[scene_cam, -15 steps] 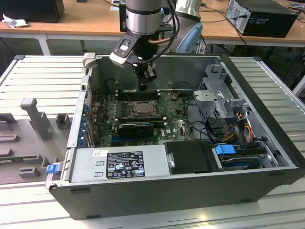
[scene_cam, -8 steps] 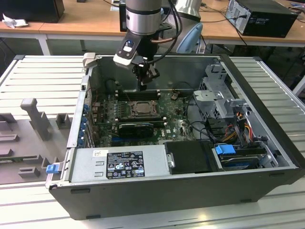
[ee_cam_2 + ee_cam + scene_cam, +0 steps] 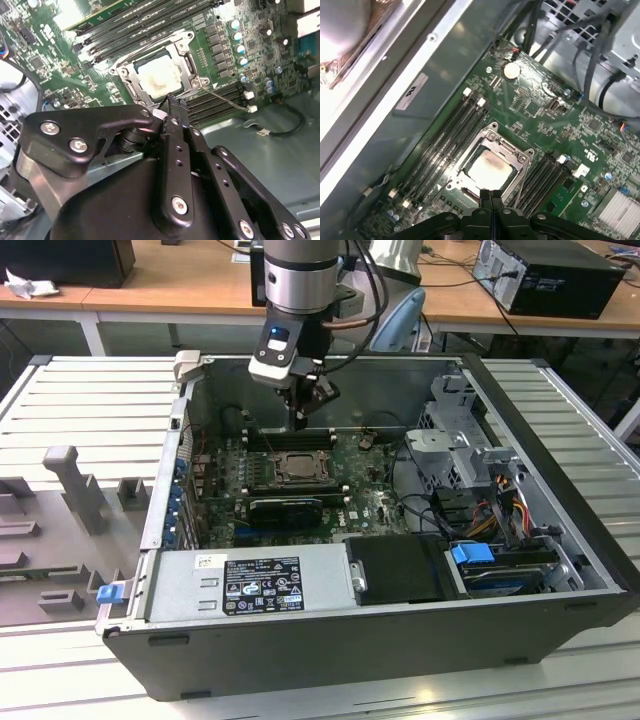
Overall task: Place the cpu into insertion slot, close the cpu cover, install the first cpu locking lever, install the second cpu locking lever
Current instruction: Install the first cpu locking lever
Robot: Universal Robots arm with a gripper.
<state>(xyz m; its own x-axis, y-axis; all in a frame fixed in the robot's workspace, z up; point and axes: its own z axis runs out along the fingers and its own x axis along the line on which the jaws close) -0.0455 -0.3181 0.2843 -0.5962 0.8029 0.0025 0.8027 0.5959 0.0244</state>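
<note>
We see the cpu [image 3: 297,468] seated in the insertion slot [image 3: 322,472], a little left of centre in the exterior view, with the cpu cover [image 3: 521,164] lying flat around its pale top. The gripper [image 3: 298,422] hangs just above, fingers pressed together on nothing, over the memory slots [image 3: 290,438] inside the open computer case [image 3: 350,640].

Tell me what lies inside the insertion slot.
The cpu lies in the insertion slot, its pale top showing through the cut-out of the cpu cover, which lies flat over it. Whatever is beneath the chip is covered.
</note>
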